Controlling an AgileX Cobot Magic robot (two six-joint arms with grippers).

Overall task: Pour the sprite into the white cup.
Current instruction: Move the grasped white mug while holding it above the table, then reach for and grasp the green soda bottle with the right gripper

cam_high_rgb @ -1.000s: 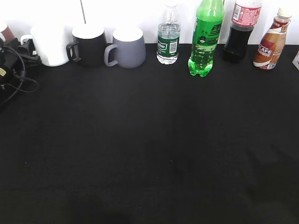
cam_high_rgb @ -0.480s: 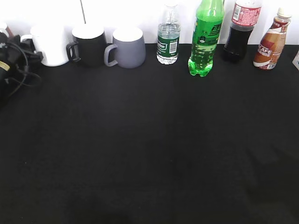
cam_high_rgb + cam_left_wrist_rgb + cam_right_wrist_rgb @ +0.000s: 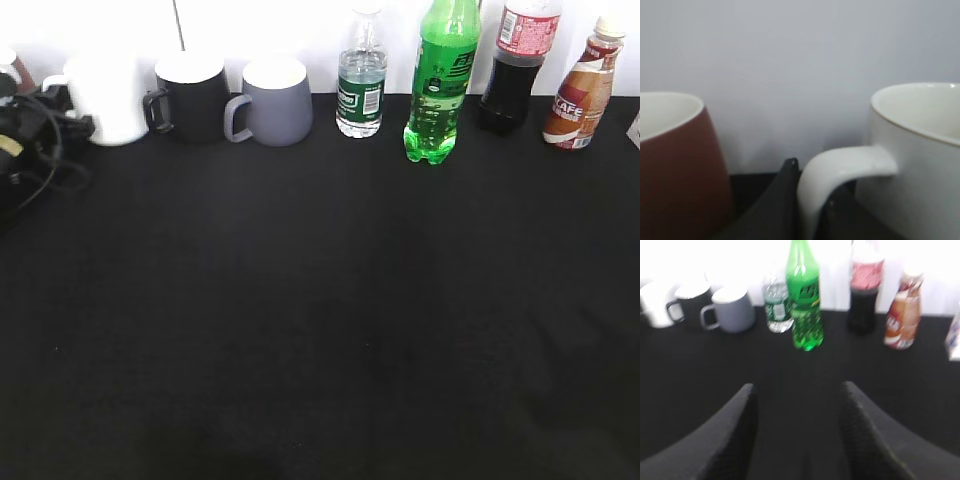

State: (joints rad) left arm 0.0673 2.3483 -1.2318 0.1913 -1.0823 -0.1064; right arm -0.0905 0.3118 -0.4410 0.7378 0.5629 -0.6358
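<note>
The sprite (image 3: pixel 437 85), a tall translucent bright-green plastic bottle with a lobed base and a green label, stands upright at the far edge of the black tablecloth (image 3: pixel 320 300), against the white wall. Just left of it is a smaller clear water bottle (image 3: pixel 360 80) with a dark-green label; just right, a dark cola bottle (image 3: pixel 515 70) with a red label, then a brown coffee-drink bottle (image 3: pixel 582 90).

Well left of the sprite sit a matte grey mug (image 3: pixel 272 102), a matte black mug (image 3: pixel 190 95) and the glossy white cup (image 3: pixel 105 98), rounded and slightly tapered. The left gripper (image 3: pixel 810 200) is at the cup's curved loop handle, one dark finger (image 3: pixel 777 200) just beside it; a reddish-brown mug (image 3: pixel 675 165) stands next to it. This gripper is nearly shut on the handle.

The right gripper (image 3: pixel 797 432) hangs with its two dark textured fingers (image 3: pixel 735 435) spread apart, holding nothing, facing the sprite from across the cloth.
</note>
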